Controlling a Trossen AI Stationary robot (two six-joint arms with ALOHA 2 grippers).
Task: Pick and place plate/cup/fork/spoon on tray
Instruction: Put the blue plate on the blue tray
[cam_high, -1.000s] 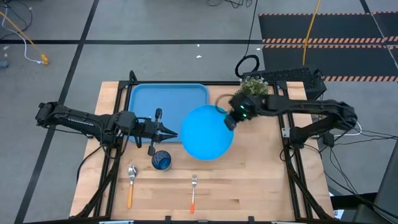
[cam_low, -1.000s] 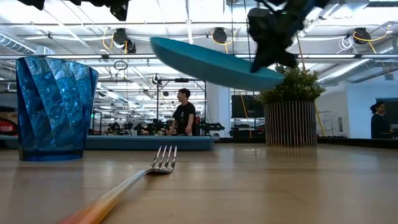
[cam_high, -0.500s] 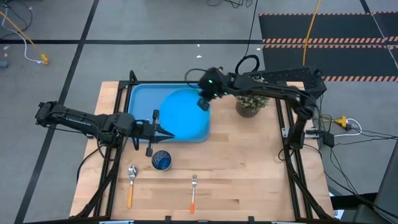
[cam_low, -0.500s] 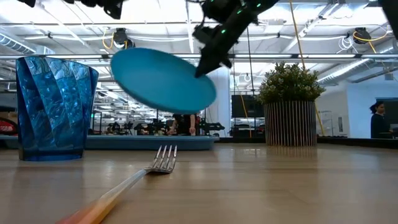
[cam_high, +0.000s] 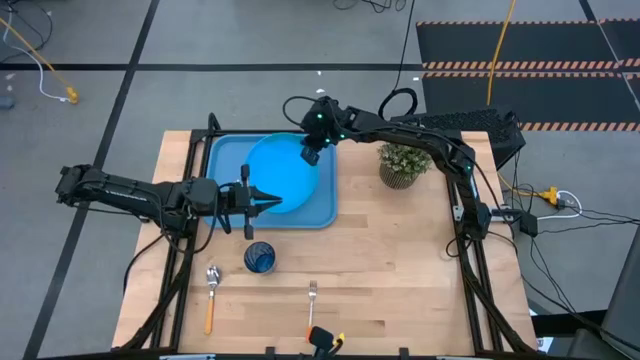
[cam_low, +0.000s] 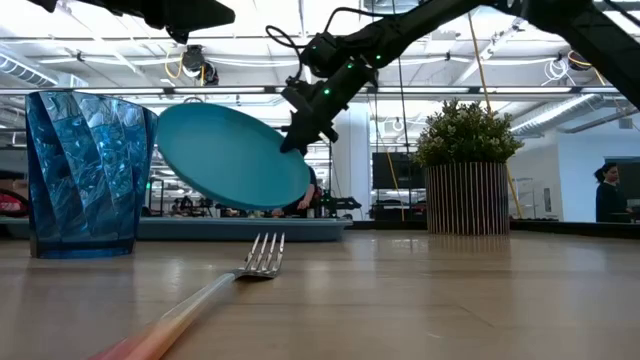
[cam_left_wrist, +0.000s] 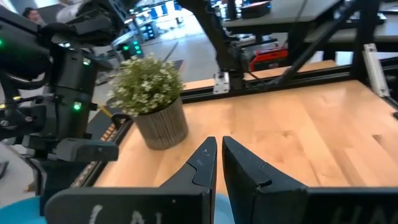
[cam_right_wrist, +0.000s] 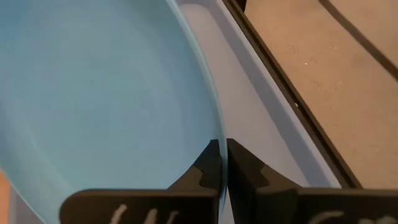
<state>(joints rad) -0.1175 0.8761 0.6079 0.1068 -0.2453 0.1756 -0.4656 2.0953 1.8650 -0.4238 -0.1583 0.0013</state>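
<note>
The round bright-blue plate (cam_high: 283, 172) hangs tilted over the light-blue tray (cam_high: 225, 160), which lies on the table at the far left. My right gripper (cam_high: 310, 150) is shut on the plate and also shows in the low view (cam_low: 297, 135). My left gripper (cam_high: 272, 203) is shut and empty over the tray's near part, close to the plate's near rim. The dark-blue cup (cam_high: 260, 258) stands on the table near the tray. The spoon (cam_high: 211, 290) and the fork (cam_high: 312, 305) lie flat by the near edge. My right gripper pinches the plate's rim (cam_right_wrist: 216, 138) between its two fingers, on the plate's far right side. The fingers slant down from the table's far right. The plate (cam_low: 232, 158) is lifted clear over the tray, tilted, with its held side higher.
A potted plant (cam_high: 403, 163) stands to the right of the tray, under my right arm. A small orange-and-black object (cam_high: 322, 342) sits at the table's near edge. Bare wood (cam_high: 400, 270) lies on the near right.
My right gripper has carried the plate from over the table's middle toward the far left, and now holds it over the tray. The plate has tipped from nearly level to clearly tilted and stays clear of the table. The arm now reaches over the plant.
</note>
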